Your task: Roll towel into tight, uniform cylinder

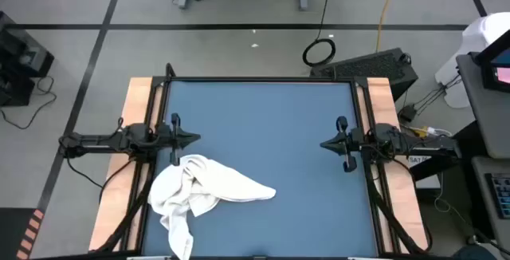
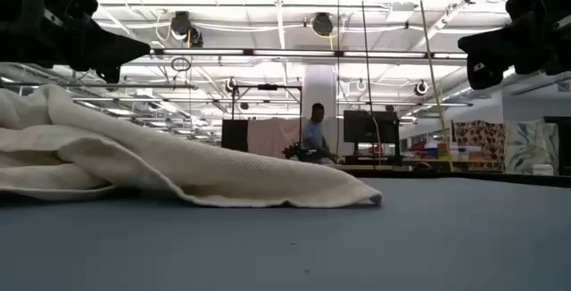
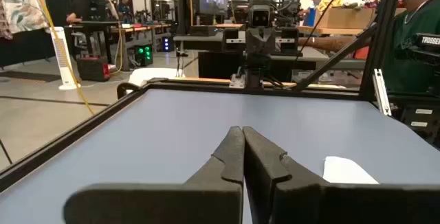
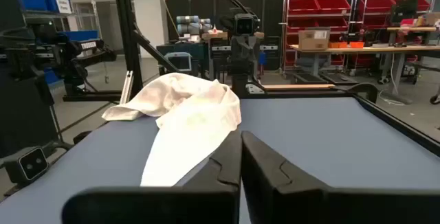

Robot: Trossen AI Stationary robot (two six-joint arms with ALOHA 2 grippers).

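The white towel (image 1: pixel 199 192) lies crumpled in a loose heap on the blue mat (image 1: pixel 271 124) near the near left corner, one pointed end (image 1: pixel 267 191) reaching toward the middle. It also shows in the low view (image 2: pixel 134 162) and the right wrist view (image 4: pixel 185 110). My left gripper (image 1: pixel 194 139) is shut and empty, above the mat's left edge, just beyond the towel. My right gripper (image 1: pixel 325 143) is shut and empty above the mat's right side.
Wooden boards (image 1: pixel 127 132) and black frame rails (image 1: pixel 366 124) border the mat on both sides. The mat's middle and far part hold nothing. People work at desks in the room beyond the table (image 2: pixel 314 130).
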